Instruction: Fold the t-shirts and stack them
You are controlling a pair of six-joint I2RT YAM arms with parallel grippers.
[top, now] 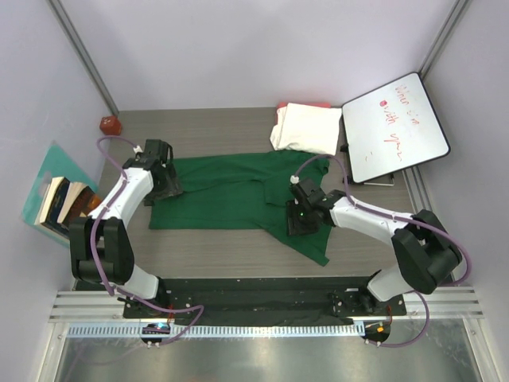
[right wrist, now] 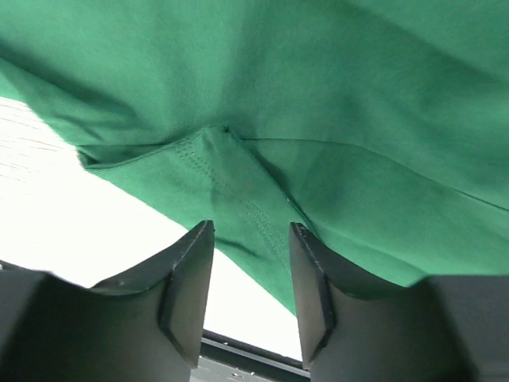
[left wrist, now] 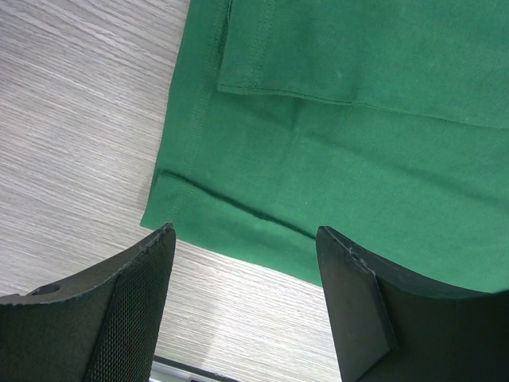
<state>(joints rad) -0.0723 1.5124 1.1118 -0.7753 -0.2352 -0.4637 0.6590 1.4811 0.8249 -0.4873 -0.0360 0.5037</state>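
Note:
The dark green t-shirt (top: pixel 231 195) lies partly folded across the middle of the table. My left gripper (top: pixel 165 189) is open over its left edge. In the left wrist view the shirt's hemmed corner (left wrist: pixel 183 207) lies just ahead of the open left gripper (left wrist: pixel 245 235), with bare table between the fingers (left wrist: pixel 131 310). My right gripper (top: pixel 301 220) is open, low over the shirt's lower right part. In the right wrist view a stitched green fold (right wrist: pixel 238 199) sits between the tips of the right gripper (right wrist: pixel 251 227). The cream-white folded bundle (top: pixel 306 127) lies at the back, with a red-pink cloth edge (top: pixel 305 104) beneath it.
A white whiteboard (top: pixel 395 127) with red writing lies at the back right, next to the bundle. A small red object (top: pixel 109 124) sits at the back left corner. Books (top: pixel 64 203) on a teal sheet lie off the table's left edge.

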